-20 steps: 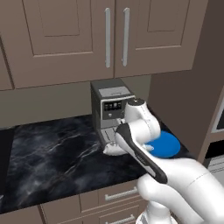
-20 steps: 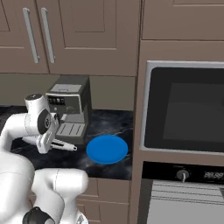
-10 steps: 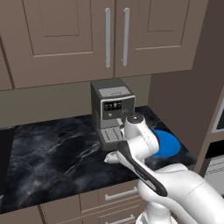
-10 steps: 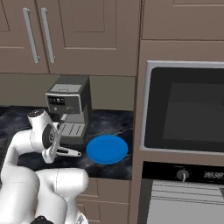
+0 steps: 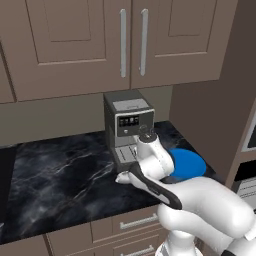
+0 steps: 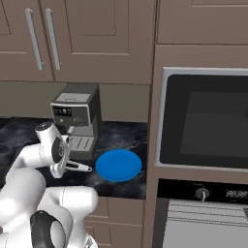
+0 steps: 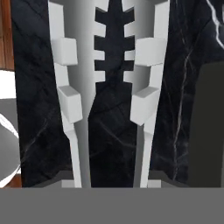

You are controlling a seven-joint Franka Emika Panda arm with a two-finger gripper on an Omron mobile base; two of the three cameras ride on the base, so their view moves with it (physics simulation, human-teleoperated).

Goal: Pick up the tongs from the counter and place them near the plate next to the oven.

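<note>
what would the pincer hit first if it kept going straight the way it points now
Likely the counter. In the hand view the pincer, shut on the tongs, looks past them onto bare black marble. The tongs' far end would probably touch first, though depth is hard to judge.

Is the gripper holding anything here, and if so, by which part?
Yes, the tongs. The gripper is shut around their middle, and their toothed arms stretch away from it above the counter. The finger contact itself is hidden.

The black marble counter (image 5: 60, 185) carries a grey coffee machine (image 5: 127, 125) at its back edge and a blue plate (image 6: 118, 164) near its right end.
</note>
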